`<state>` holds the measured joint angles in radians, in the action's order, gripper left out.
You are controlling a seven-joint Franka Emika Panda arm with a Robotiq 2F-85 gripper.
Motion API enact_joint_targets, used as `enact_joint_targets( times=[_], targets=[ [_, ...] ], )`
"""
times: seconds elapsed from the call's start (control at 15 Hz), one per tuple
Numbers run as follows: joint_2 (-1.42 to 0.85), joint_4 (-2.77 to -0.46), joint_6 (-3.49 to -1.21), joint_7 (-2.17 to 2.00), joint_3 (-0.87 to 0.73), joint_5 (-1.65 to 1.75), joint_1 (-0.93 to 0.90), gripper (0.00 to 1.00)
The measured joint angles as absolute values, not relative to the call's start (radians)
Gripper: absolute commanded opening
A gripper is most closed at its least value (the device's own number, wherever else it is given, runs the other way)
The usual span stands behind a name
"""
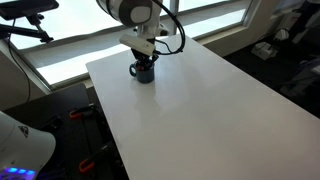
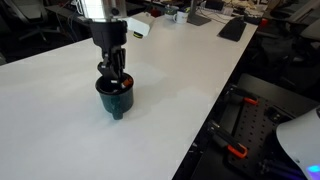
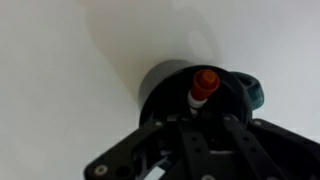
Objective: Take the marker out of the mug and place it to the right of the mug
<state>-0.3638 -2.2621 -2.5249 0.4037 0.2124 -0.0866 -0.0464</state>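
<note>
In both exterior views the dark mug (image 2: 116,96) is seen standing upright on the white desk (image 2: 190,70), left of centre in the frame, with the arm directly above it. In the wrist view the red marker (image 3: 203,86) is shown inside the mug, leaning towards the side where the handle (image 3: 252,92) sits, its upper end poking above the rim near the middle of the frame. The fingers (image 3: 185,135) are lowered to the mouth of the mug on either side of the marker. Whether they are pressed onto it or a gap is left cannot be told, since the contact is hidden behind their own dark frame. Several failures can be expected from here. If the marker is held lightly or off-centre, it could pivot or slip during the lift and fall back into the mug. If the lift is not kept straight, the marker could be dragged against the rim, or a finger could be caught on the rim or handle, and the mug could be shifted or tipped. Once laid down on the smooth desk, the round marker could roll away from its place.
</note>
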Motion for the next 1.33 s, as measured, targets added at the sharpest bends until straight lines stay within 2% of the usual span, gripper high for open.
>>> enact_joint_targets(
  times=[0.67,1.33],
  targets=[
    [-0.258,-2.236,-2.527,0.531,0.285,-0.305,0.008,0.05],
    [-0.198,-2.23,-2.528,0.585,0.246,-0.382,0.008,0.05]
  ],
)
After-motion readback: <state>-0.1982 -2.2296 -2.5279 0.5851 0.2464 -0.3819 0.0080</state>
